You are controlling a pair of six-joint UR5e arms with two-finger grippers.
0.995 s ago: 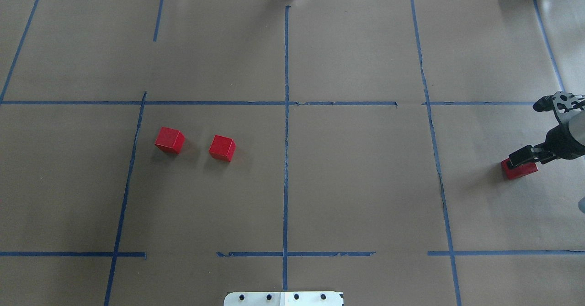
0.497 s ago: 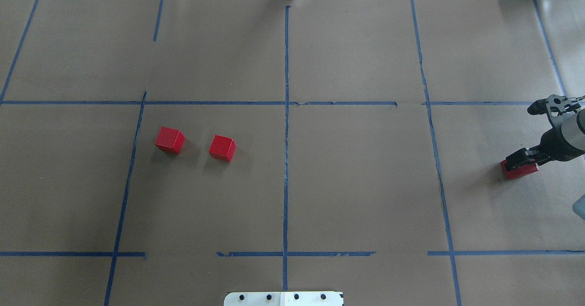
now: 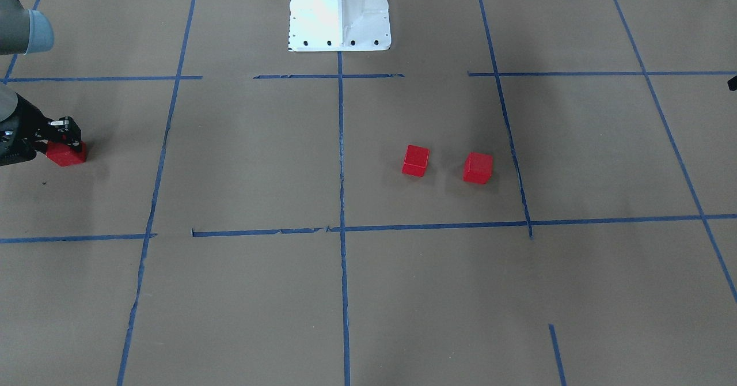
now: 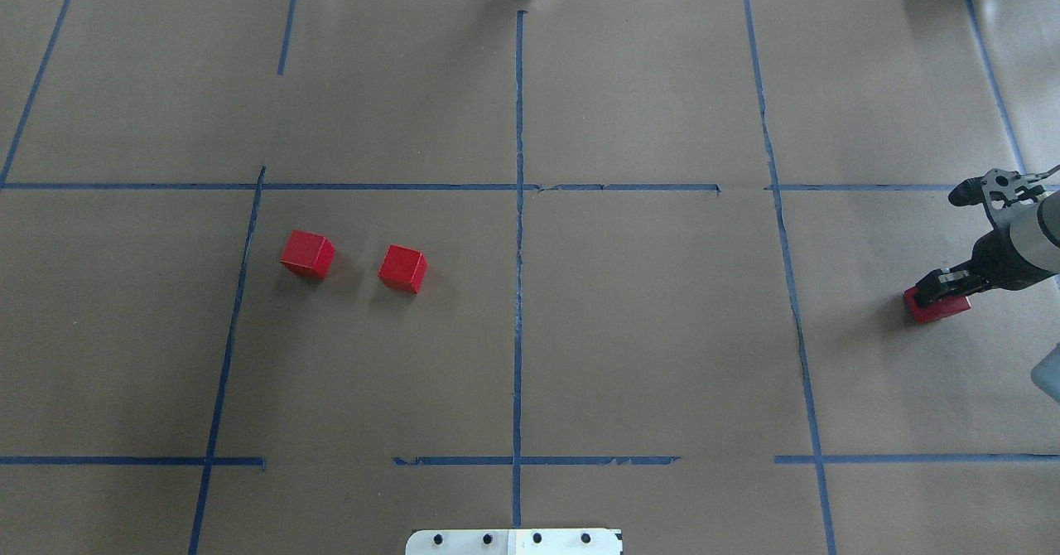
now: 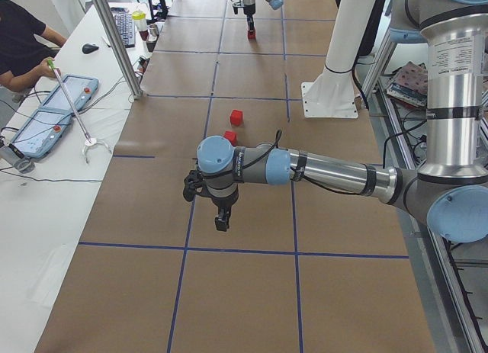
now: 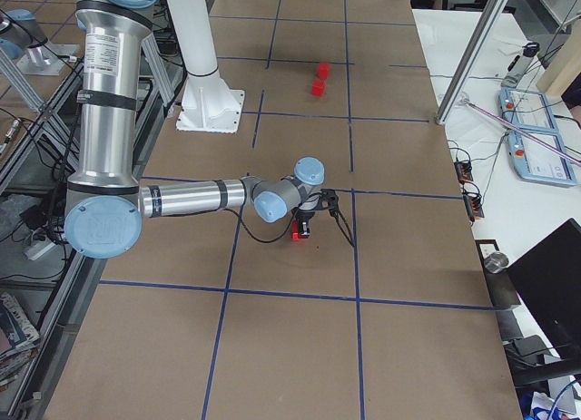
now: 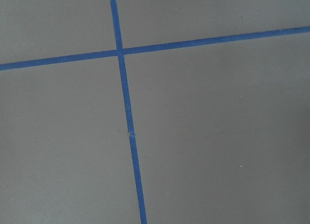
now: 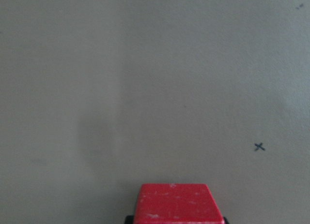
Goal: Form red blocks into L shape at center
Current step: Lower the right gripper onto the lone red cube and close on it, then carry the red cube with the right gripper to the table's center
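Front view: right gripper [image 3: 62, 136] clamped on held red block [image 3: 67, 154], far off-centre. Overhead: outer red block [image 4: 307, 254] and inner red block [image 4: 402, 268] sit apart, left of blue centre line [image 4: 518, 306]. Left-side view: left gripper [image 5: 221, 218] over the paper, can't tell its fingers.

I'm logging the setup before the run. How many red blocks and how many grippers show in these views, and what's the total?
Red blocks: 3 (left block, middle block, right block)
Grippers: 2 (left gripper, right gripper)
Total: 5
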